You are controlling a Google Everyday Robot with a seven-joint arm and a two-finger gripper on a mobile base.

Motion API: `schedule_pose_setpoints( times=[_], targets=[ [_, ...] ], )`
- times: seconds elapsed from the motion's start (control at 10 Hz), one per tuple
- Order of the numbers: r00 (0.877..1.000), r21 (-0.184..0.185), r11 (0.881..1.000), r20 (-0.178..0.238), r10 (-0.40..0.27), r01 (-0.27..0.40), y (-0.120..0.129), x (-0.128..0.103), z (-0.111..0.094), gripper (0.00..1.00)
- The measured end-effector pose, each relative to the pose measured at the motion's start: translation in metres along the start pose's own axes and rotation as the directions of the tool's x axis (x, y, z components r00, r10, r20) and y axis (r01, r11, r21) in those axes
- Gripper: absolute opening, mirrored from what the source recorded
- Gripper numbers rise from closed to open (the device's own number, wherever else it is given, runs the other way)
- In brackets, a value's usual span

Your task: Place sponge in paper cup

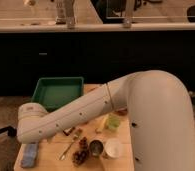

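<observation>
The smooth white robot arm (91,112) carries a row of small dark dots; its end effector is hidden behind the white wrist at lower left. The rectangular plastic tray (58,95) is deep green and the wooden table (52,162) pale tan. The flat sponge (30,155) is pale blue, the paper cup (114,149) white, the translucent cup (112,122) yellow-green, and the shiny metal cup (96,147) dark.
</observation>
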Motion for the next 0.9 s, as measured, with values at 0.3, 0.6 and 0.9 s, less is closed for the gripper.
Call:
schedule_pose_setpoints(
  times=[0.3,0.6,0.9],
  targets=[
    [0.995,0.030,0.995,0.025,0.096,-0.097,-0.016,0.000,0.002,0.80],
    [0.994,0.032,0.994,0.028,0.103,-0.103,-0.021,0.001,0.002,0.80],
    [0.994,0.033,0.994,0.028,0.101,-0.102,-0.022,0.001,0.002,0.80]
  ],
)
